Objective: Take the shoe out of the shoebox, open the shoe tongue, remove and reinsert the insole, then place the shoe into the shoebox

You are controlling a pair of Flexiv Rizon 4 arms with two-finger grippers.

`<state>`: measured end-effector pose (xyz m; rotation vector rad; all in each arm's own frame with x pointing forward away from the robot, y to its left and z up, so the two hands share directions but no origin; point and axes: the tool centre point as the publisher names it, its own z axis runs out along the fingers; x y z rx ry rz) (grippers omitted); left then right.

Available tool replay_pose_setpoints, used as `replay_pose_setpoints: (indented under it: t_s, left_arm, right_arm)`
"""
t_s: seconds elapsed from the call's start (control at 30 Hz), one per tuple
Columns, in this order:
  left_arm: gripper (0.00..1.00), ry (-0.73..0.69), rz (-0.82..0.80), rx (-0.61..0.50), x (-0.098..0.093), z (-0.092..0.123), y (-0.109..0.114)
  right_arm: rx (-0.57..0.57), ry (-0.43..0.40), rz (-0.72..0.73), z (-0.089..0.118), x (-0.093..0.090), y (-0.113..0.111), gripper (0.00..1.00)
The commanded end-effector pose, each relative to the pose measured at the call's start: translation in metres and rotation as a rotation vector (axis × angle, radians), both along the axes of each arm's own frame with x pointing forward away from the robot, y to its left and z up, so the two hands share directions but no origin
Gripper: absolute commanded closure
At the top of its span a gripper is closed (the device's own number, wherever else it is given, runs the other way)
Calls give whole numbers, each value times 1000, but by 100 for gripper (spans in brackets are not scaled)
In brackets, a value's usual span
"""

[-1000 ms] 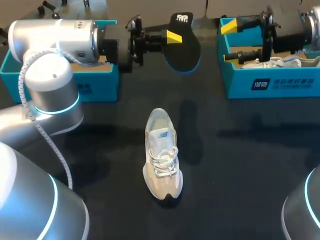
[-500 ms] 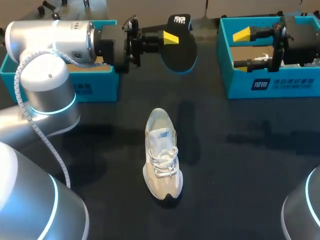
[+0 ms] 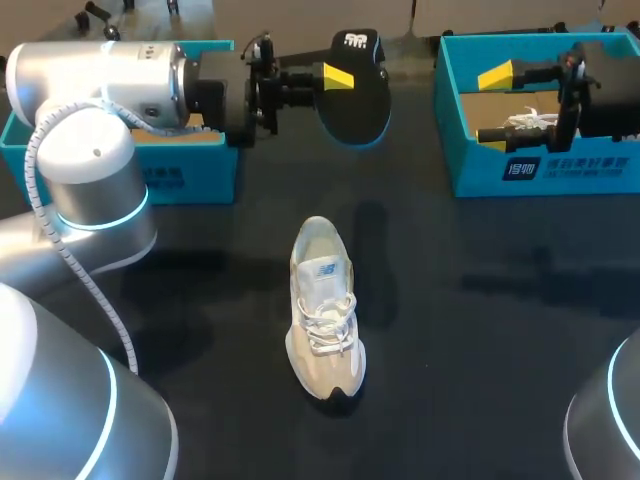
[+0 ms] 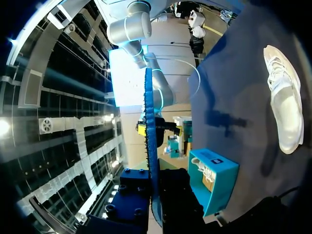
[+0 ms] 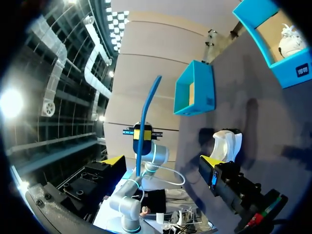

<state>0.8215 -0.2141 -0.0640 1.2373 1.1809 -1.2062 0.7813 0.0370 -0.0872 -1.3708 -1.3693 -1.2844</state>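
The pale grey shoe (image 3: 322, 305) lies on the dark table, toe toward the front edge, with nothing touching it. High above the far side, my left gripper (image 3: 338, 76) is shut on the black, blue-edged insole (image 3: 356, 88). In the left wrist view the insole (image 4: 149, 146) stands edge-on between my fingers, and the shoe (image 4: 285, 102) lies off to one side. My right gripper (image 3: 496, 104) hangs open over the right shoebox (image 3: 540, 168), holding nothing. Its wrist view shows the right gripper (image 5: 161, 161), open, facing the insole (image 5: 146, 114) and the shoe (image 5: 226, 144).
A second blue shoebox (image 3: 190, 178) stands at the back left behind my left arm. The right shoebox holds another white shoe (image 3: 535, 122). Open table surrounds the shoe in the middle.
My right gripper has drawn back to the right, away from the insole, staying open. The left gripper has shifted slightly left with the insole. The shoe has not moved.
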Motion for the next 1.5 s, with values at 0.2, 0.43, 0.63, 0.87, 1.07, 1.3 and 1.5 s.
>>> replay_pose_setpoints:
  t_s: [0.2,0.43,0.63,0.87,1.07,1.3,1.5]
  left_arm:
    - [100,13,-23,13,-3,4,2]
    - [100,241,-84,126,-17,17,18]
    - [100,460,-52,192,-23,25,33]
    - [100,719,61,201,-33,26,40]
    - [100,947,120,171,-40,23,37]
    - [100,1302,161,203,-48,21,31]
    - [100,1597,138,239,-43,20,27]
  right_arm:
    - [-1,0,-2,0,0,1,0]
    - [-1,0,-2,0,0,1,0]
    - [-1,0,-2,0,0,1,0]
    - [-1,0,-2,0,0,1,0]
    - [-1,0,-2,0,0,1,0]
    - [-1,0,-2,0,0,1,0]
    - [-1,0,-2,0,0,1,0]
